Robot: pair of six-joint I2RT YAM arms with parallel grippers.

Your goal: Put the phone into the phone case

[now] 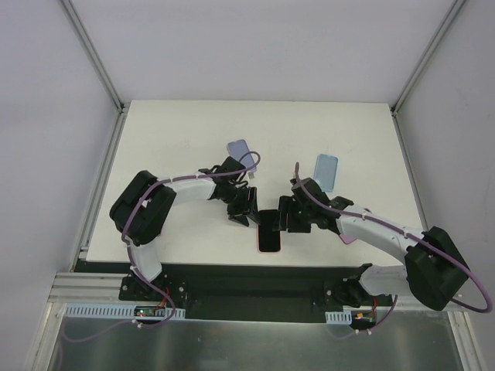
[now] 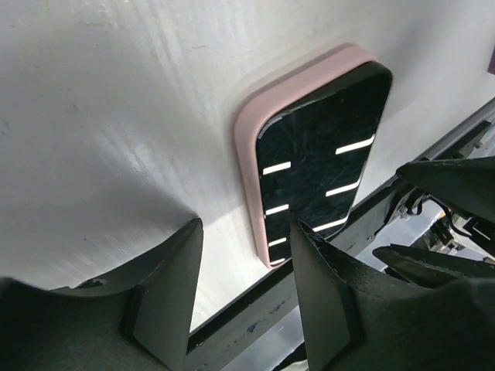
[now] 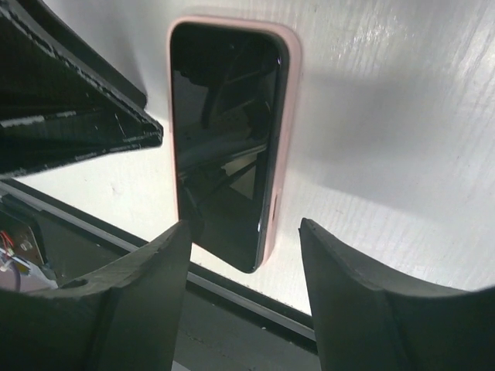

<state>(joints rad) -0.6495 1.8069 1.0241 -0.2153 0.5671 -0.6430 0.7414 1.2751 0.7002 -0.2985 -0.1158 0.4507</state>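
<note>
- One phone (image 1: 268, 230) is lying screen-up at the worktop's (image 1: 178, 139) 6 o'clock edge, seemingly sitting fully inside the pink case (image 2: 246, 147).
- Left fingers (image 2: 166, 301) are hanging apart at its 9 o'clock, right fingers (image 3: 348, 286) apart at 3 o'clock, gripping nothing.
- Little is remaining, perhaps a final press.

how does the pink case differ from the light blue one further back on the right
Colour: the pink case is pale pink, the light blue case pale blue. Contents: the pink case frames a dark phone; the light blue case shows no dark screen, so it looks empty. Place: the pink case lies at the near edge of the table, the light blue case farther back, on the right arm's side. Both are rounded rectangles lying flat.
</note>
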